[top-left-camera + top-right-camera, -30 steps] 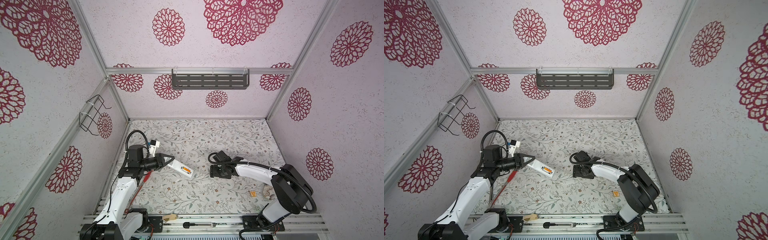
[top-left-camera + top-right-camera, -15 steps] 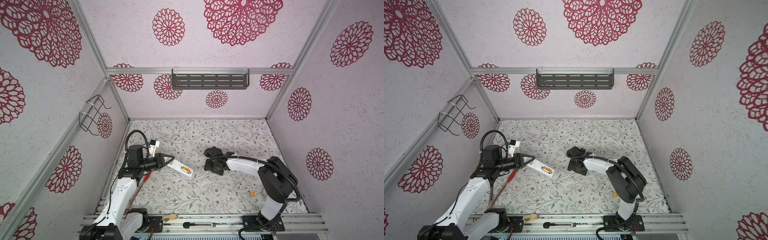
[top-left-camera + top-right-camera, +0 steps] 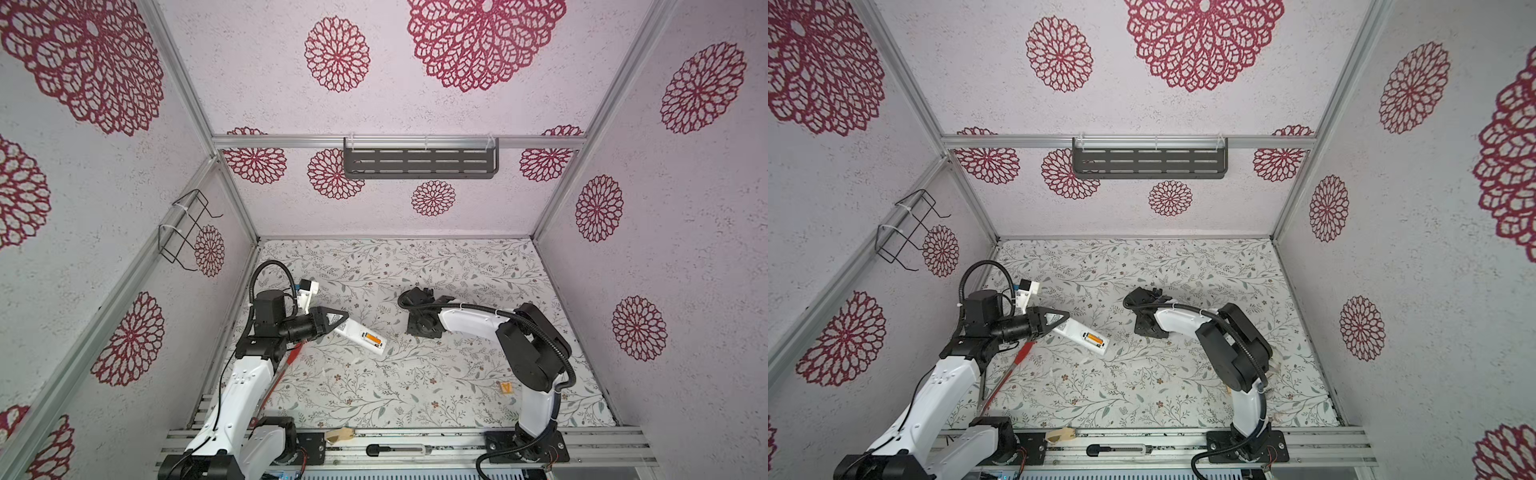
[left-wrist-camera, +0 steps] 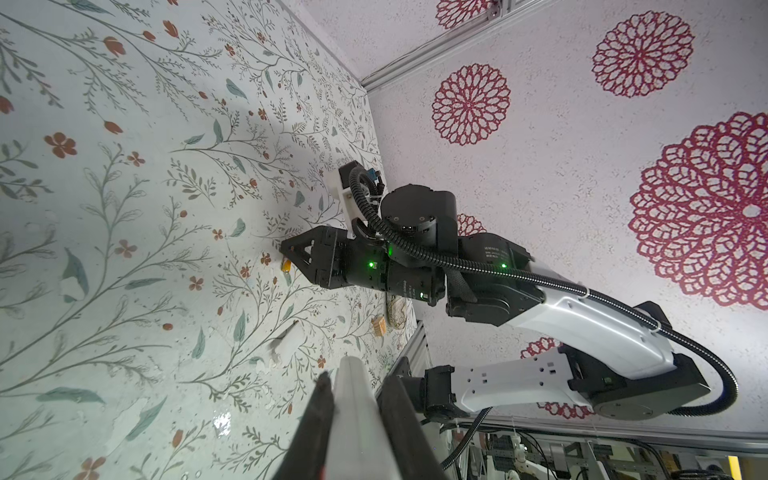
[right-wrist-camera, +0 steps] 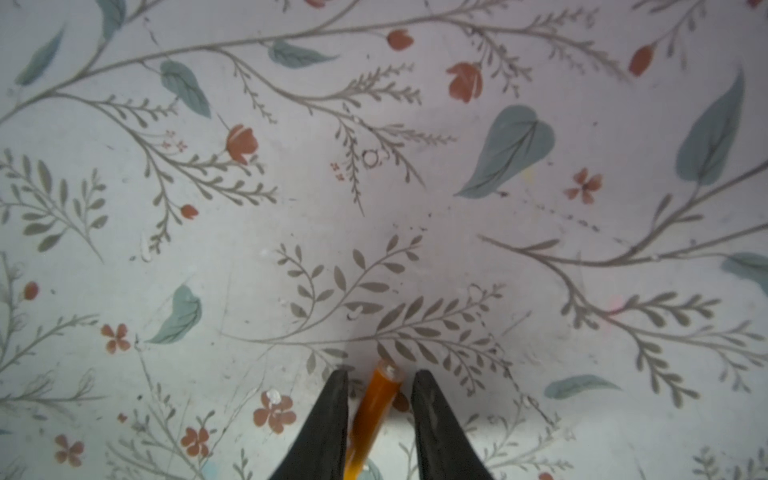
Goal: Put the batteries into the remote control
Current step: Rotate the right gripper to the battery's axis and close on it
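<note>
The white remote control (image 3: 353,330) is held out over the mat, back side up, with my left gripper (image 3: 332,322) shut on one end. One orange battery (image 3: 371,338) sits in its compartment, as both top views show (image 3: 1092,340). In the left wrist view the remote (image 4: 353,419) fills the space between the fingers. My right gripper (image 3: 420,328) points down at the mat's middle. In the right wrist view a second orange battery (image 5: 376,407) lies on the mat between the right gripper's (image 5: 380,372) narrowly open fingers. It leans on one finger and is clear of the other.
A flat orange-yellow square tag (image 3: 505,387) lies at the mat's front right. A red-handled tool (image 3: 286,361) lies under the left arm. A small white piece (image 4: 291,338) rests on the mat. A grey shelf (image 3: 419,163) hangs on the back wall, a wire basket (image 3: 185,228) on the left wall.
My right arm swung towards the middle and back, and its jaws narrowed around the battery on the mat. The left arm and the remote have not moved.
</note>
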Motion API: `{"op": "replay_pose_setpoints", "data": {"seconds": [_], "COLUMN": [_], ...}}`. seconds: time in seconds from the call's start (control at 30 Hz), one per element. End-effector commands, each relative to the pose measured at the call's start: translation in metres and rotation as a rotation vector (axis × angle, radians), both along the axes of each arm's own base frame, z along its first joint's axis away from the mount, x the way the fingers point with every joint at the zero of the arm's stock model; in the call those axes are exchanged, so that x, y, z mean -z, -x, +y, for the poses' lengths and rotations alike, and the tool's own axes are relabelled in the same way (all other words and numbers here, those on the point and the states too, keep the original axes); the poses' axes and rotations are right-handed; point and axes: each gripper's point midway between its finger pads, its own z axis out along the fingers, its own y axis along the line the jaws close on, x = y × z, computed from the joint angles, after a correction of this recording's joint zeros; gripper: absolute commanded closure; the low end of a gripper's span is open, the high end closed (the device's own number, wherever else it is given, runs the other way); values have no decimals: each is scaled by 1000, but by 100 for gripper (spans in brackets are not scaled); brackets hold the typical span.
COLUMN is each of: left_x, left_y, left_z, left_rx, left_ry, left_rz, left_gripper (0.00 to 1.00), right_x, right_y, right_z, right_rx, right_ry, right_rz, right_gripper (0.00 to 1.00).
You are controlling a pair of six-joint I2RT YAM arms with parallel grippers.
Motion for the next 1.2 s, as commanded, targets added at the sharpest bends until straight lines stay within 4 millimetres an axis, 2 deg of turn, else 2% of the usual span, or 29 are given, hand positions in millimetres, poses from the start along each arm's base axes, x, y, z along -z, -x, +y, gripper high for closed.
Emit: {"op": "replay_pose_setpoints", "data": {"seconds": [0.0,0.2,0.4,0.53,0.73,1.17], "left_x": [-6,-5,-3,-3,-1,-1], "left_y": [1,1,0,0,-1,-1], "left_z": [-2,-2,-2,-2,-1,-1], "left_rx": [16,15,14,11,8,9], "left_ry": [2,1,1,-2,-5,-5], "left_rz": [-42,-39,-30,-28,-23,-21], "left_gripper": [98,98,98,98,98,98], "right_x": [36,33,36,36,33,32], "right_y": [26,35,48,48,39,30], "right_z": [-10,5,-14,-17,-6,0], "right_rx": [-132,-356,-508,-524,-507,-490], "right_ry": [115,120,206,225,197,153], "right_rz": [126,100,106,106,81,86], "right_gripper": [76,83,83,79,73,80]}}
